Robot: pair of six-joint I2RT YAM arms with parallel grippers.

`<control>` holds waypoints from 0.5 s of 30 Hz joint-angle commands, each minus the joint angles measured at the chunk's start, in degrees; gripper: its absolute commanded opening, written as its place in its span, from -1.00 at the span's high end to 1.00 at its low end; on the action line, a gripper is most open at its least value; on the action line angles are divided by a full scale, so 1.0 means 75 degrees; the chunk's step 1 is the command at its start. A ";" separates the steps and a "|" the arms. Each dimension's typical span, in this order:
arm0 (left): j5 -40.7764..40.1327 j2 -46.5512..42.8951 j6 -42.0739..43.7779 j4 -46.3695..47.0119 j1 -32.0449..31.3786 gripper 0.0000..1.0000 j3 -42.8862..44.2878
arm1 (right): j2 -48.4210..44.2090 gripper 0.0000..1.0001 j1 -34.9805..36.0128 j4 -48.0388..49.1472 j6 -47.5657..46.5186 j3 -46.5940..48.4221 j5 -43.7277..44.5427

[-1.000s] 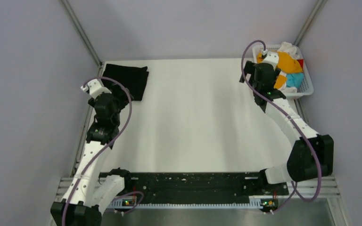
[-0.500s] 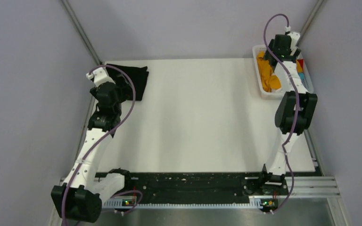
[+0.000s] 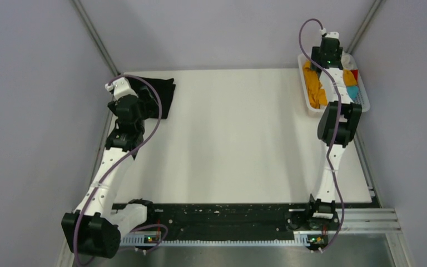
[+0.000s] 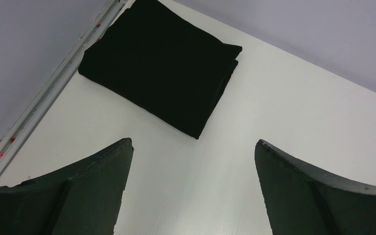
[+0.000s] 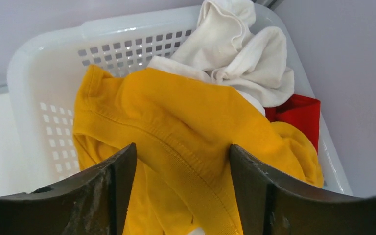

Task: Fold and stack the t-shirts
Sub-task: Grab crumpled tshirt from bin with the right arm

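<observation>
You're fetching the next shirt: the right gripper (image 5: 182,147), jaws apart, straddles the yellow shirt (image 5: 176,107) in the far-right basket (image 5: 44,63), so close and lift; the left gripper (image 4: 193,142) hangs spread near the folded black shirt (image 4: 161,63), far left.

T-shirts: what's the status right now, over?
Left jaws open, empty, near folded black shirt. Right jaws open, straddling orange-yellow shirt in basket. White shirt bunched behind it, nothing on top.
</observation>
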 commanded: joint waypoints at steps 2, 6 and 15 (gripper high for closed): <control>-0.0146 0.0005 0.0122 0.0290 0.0032 -0.98 0.0332 | 0.0374 -0.28 0.0002 0.0026 -0.0738 0.0642 -0.0002; -0.0254 0.0037 0.0163 0.0266 0.0032 -0.97 0.0372 | 0.0445 0.23 0.0001 0.0042 -0.0718 0.0694 0.0042; -0.0115 0.0047 0.0074 0.0272 0.0031 -0.97 0.0461 | -0.0182 1.00 0.0006 0.0385 -0.0623 0.1208 0.0073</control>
